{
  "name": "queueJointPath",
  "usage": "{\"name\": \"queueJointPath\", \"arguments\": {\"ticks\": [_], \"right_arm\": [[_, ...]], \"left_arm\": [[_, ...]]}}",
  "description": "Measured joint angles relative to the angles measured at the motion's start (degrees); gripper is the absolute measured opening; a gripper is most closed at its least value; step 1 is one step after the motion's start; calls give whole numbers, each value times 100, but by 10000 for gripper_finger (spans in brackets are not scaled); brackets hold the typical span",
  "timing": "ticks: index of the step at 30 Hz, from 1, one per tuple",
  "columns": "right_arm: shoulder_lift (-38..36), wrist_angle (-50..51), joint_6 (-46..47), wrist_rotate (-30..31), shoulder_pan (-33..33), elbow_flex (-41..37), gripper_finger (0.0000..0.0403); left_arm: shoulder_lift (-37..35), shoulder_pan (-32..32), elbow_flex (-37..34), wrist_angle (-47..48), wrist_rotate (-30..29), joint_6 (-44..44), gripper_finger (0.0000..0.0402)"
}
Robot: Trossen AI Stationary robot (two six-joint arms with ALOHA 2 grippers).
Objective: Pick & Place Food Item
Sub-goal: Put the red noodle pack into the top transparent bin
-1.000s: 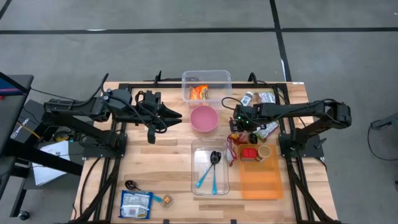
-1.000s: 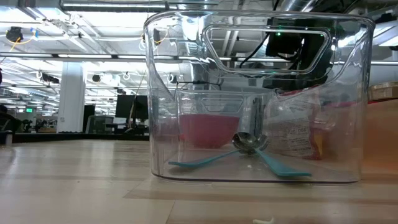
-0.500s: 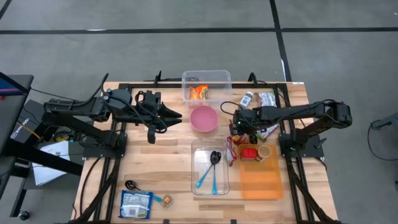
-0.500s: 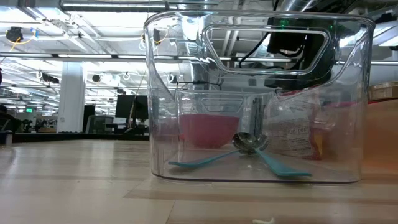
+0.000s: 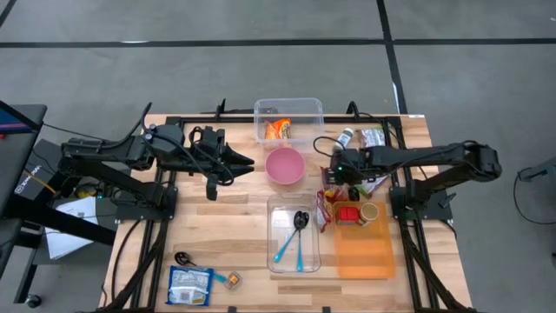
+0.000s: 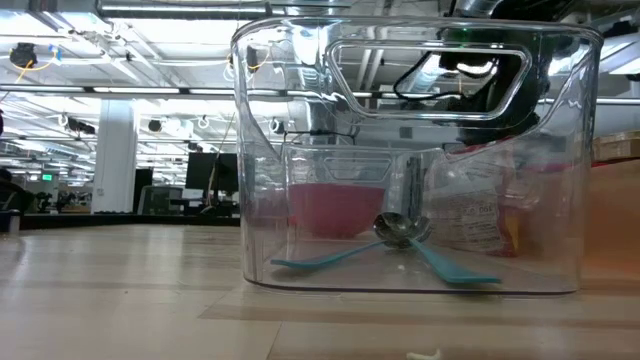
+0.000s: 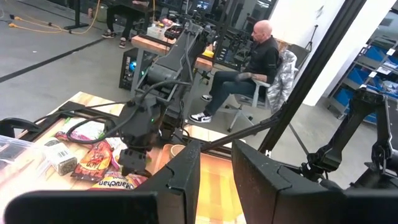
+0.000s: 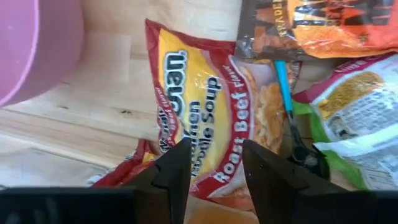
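A red and yellow noodle soup packet point(image 8: 205, 106) lies flat on the wood beside the orange board point(image 5: 365, 248); in the high view it shows as a red packet point(image 5: 324, 207). My right gripper point(image 8: 214, 165) point(image 5: 335, 178) points steeply down just above the packet. It is open, one finger on each side of the packet's printed face, and I see no hold on it. My left gripper point(image 5: 248, 163) point(image 7: 216, 180) hangs level over the table's left half, left of the pink bowl point(image 5: 285, 165). Its fingers stand a narrow gap apart with nothing between them.
More packets point(image 8: 311, 25) point(image 8: 360, 118) and a blue-handled utensil point(image 8: 283, 93) crowd the noodle packet. A clear bin with spoons point(image 5: 294, 233) stands mid-table, a clear tub with an orange packet point(image 5: 278, 129) at the far edge. A person sits beyond the table point(image 7: 258, 62).
My right gripper has risen a little above the packets and drifted slightly toward the table's right edge, its finger gap unchanged. The packets lie as before.
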State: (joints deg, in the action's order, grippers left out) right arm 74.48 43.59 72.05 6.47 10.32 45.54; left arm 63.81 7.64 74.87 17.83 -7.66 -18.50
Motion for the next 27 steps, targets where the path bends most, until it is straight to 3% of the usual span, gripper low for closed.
{"name": "queueJointPath", "arguments": {"ticks": [18,27], "right_arm": [[557,-341,-65,-194,-139,0,136],[739,-468,-64,-193,-113,9,113]], "left_arm": [[0,0,-2,-3,0,-70,86],[0,25,-2,8,0,-109,86]]}}
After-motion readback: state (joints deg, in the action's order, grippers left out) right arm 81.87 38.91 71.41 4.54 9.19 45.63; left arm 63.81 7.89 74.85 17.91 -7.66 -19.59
